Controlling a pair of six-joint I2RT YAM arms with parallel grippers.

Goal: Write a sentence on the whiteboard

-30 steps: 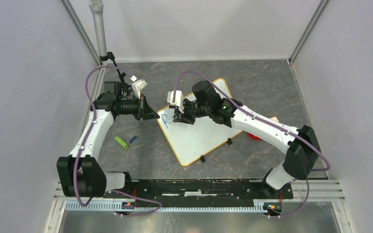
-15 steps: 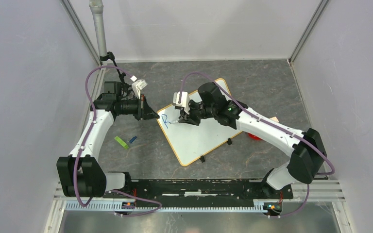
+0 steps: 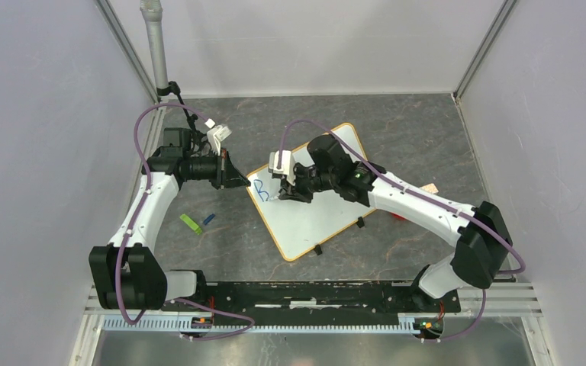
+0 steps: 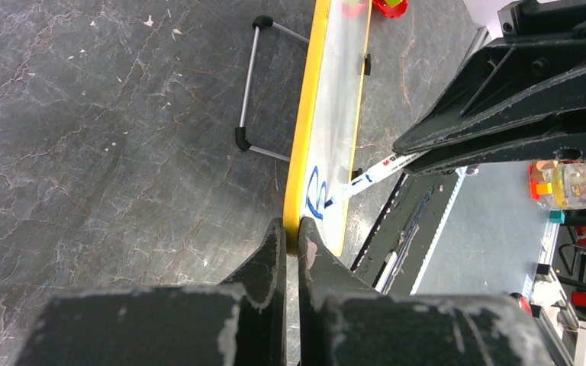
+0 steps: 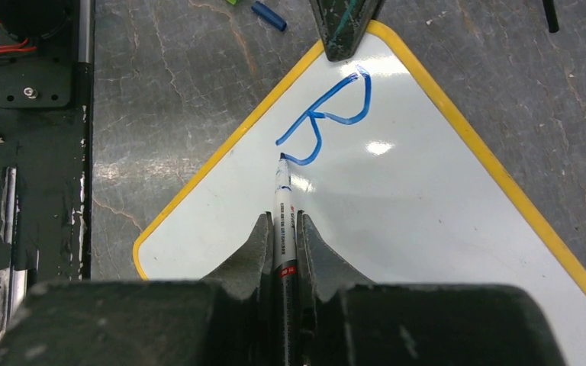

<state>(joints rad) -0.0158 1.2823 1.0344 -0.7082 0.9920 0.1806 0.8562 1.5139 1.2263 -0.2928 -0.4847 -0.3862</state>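
Right pincer clamped on marker; tip touches board at end of blue B, upper center of right wrist view. Left pincer pinched shut on board edge.

The whiteboard is propped up on a metal-legged stand above the dark marbled tabletop, turned diagonally so that one rounded corner points left. Its glossy white surface is edged by a thin orange-yellow frame, with two small black clip feet on the near right edge. Of the sentence, only a blue capital "B" stands, near the left corner.
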